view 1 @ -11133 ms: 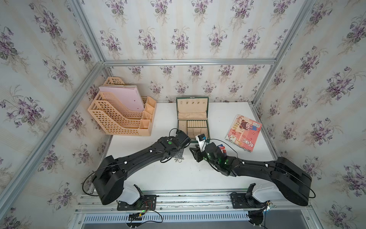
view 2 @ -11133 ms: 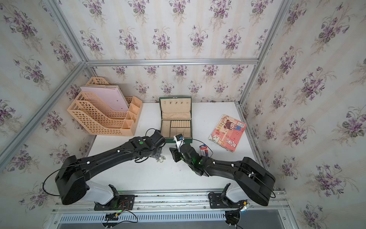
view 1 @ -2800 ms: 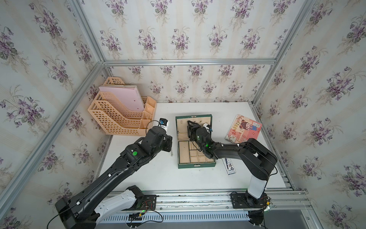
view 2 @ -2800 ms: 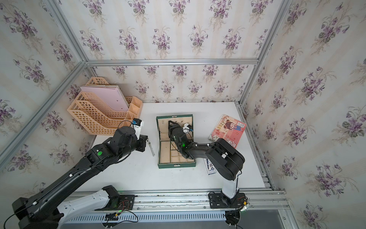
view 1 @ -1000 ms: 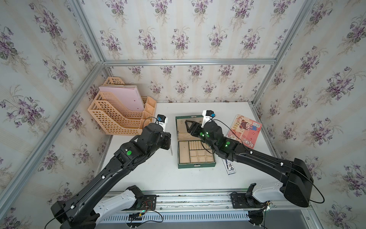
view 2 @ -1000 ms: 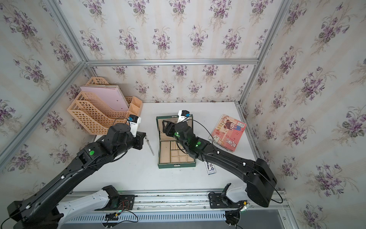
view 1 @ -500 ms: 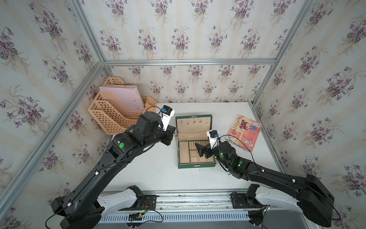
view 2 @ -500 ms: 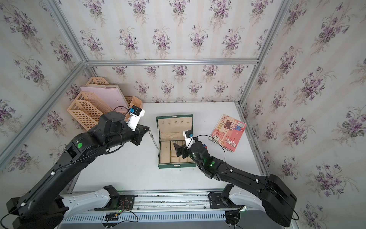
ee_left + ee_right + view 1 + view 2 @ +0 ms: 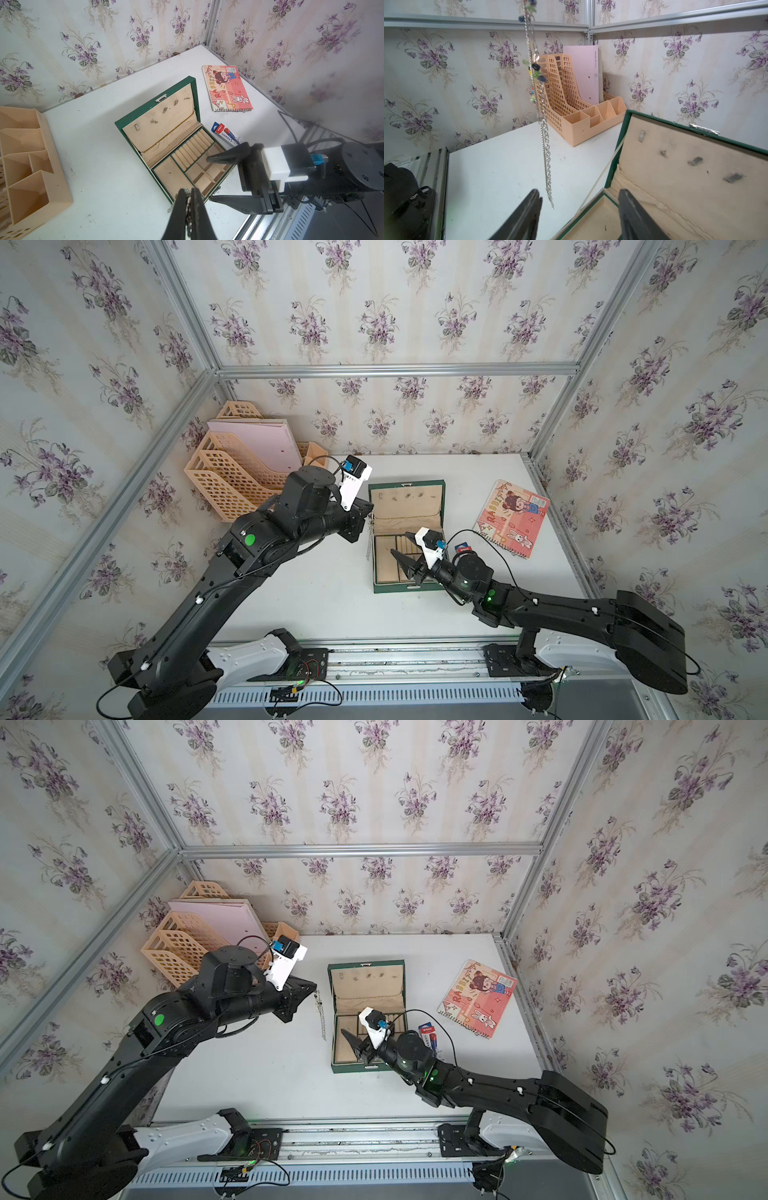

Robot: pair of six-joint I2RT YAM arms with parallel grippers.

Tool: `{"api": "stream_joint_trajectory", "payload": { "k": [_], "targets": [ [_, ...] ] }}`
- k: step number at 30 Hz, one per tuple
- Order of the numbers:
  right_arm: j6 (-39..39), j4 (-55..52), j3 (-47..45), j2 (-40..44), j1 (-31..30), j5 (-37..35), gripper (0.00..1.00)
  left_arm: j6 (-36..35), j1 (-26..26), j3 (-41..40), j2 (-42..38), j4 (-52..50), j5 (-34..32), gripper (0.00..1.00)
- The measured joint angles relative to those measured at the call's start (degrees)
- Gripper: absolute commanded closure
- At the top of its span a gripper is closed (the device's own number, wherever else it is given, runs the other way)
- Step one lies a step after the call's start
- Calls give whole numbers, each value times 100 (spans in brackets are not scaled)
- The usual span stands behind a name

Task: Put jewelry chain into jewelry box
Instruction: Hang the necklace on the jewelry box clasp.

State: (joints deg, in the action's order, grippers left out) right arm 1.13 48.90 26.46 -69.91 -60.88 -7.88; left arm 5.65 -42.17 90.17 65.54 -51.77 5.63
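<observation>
The left arm stood high, its hand (image 9: 369, 512) pinched tight on the chain (image 9: 368, 537), which dangled just left of the open box (image 9: 390, 588). The right hand (image 9: 404, 549) hovered low over its compartments, parted and empty.

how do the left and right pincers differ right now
Left pincer is shut on the jewelry chain, which dangles beside the jewelry box; right pincer is open and empty. Left pincer sits off the box's side; right pincer hovers at its front end. Both are black.
</observation>
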Motion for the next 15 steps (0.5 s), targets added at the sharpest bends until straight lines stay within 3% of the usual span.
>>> {"api": "stream_joint_trajectory", "payload": {
  "k": [15],
  "targets": [
    [337, 885, 662, -1126, -258, -26, 56, -87, 0, 76, -52, -74, 15, 100]
  ]
}}
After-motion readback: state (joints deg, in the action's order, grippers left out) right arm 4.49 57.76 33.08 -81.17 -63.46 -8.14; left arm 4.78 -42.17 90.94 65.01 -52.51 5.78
